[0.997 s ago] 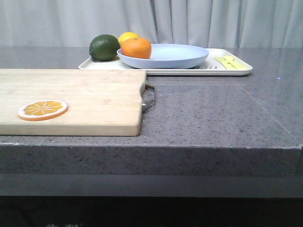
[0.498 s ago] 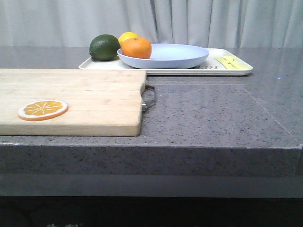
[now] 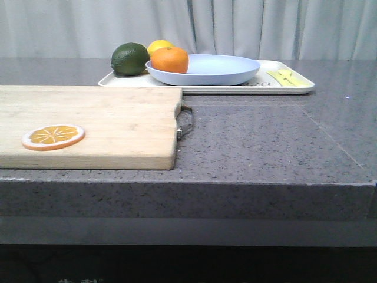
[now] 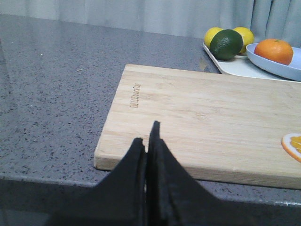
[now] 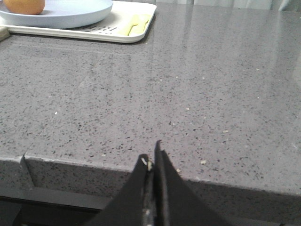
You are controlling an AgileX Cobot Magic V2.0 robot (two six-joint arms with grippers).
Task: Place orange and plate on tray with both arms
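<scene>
The orange (image 3: 169, 59) sits at nine o'clock in the plate (image 3: 203, 69), which rests on the tray (image 3: 206, 88); seemingly task complete. Left end effector (image 4: 147, 141) and right end effector (image 5: 151, 165) are pinched together, empty, at the counter (image 3: 253, 141) edge.

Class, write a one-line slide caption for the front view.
Orange sits on the plate on the tray, behind a cutting board.

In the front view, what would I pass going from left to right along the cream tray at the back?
Dark green fruit → lemon → orange, resting in the plate → pale yellow pieces at the right end of the tray.
</scene>
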